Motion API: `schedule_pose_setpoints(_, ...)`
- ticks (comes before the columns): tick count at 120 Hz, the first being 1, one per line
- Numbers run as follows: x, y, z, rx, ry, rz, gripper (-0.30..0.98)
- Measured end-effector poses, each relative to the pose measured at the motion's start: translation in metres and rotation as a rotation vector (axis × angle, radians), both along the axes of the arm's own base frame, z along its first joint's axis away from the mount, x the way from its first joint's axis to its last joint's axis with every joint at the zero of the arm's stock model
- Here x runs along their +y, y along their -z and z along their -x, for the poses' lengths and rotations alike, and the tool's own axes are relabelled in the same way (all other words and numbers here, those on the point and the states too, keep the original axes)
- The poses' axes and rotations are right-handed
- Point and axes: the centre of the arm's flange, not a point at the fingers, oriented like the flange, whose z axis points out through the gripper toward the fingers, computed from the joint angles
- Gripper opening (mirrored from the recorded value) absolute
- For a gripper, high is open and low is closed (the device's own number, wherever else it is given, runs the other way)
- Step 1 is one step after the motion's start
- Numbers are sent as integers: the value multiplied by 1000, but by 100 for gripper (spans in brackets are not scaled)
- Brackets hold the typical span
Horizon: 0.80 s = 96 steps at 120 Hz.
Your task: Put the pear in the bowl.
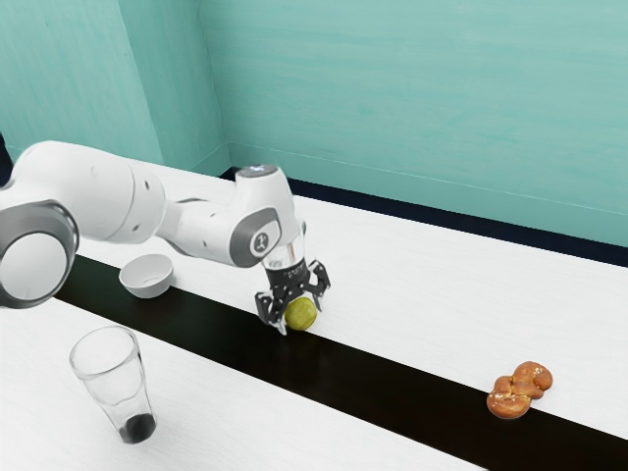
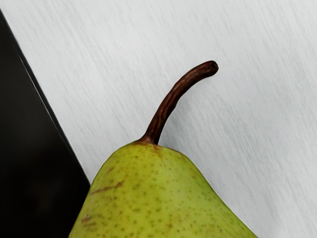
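- Green, with a yellow tone and small brown specks, is the pear (image 1: pixel 300 316), the thing of the task; it is directly below the claw (image 1: pixel 301 321), well apart from the bowl.
- The claw is black, and it points downward. Its two fingers stand apart from each other, one at each side of the pear.
- From the hand's camera, the dark curved stem (image 2: pixel 171 96) rises out of the narrow end of the pear, and its tip bends to one side.
- The bowl (image 1: pixel 146 277) is white. It is well apart from the claw, toward the exterior view's left, at the far edge of the dark strip (image 1: pixel 392 377).
- This strip runs along the white table (image 1: pixel 422 285), and it passes by the claw and below it.
- A clear glass (image 1: pixel 116 378) with a dark bottom is also toward the exterior view's left from the claw, but nearer to that camera.
- A brown twisted bread (image 1: pixel 520 390) is well apart from the claw, toward the exterior view's right, by the far edge of the strip.
- Behind the claw, beyond the table, there is a blue-green wall (image 1: pixel 412 98).
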Motion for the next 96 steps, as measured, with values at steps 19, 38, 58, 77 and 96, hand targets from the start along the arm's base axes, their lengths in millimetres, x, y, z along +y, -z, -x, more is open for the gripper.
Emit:
schedule_pose_setpoints(19, -1, 0, 0, -1, 4, 1, 52)
schedule_pose_setpoints(38, -1, 0, 0, -1, 5, 2, 43)
schedule_pose_setpoints(58, -1, -7, 0, -5, 5, 0, 35)
schedule_pose_setpoints(77, -1, -28, 2, -27, 3, -3, 24)
schedule_pose_setpoints(96, 14, -69, 13, -59, -18, -23, 15)
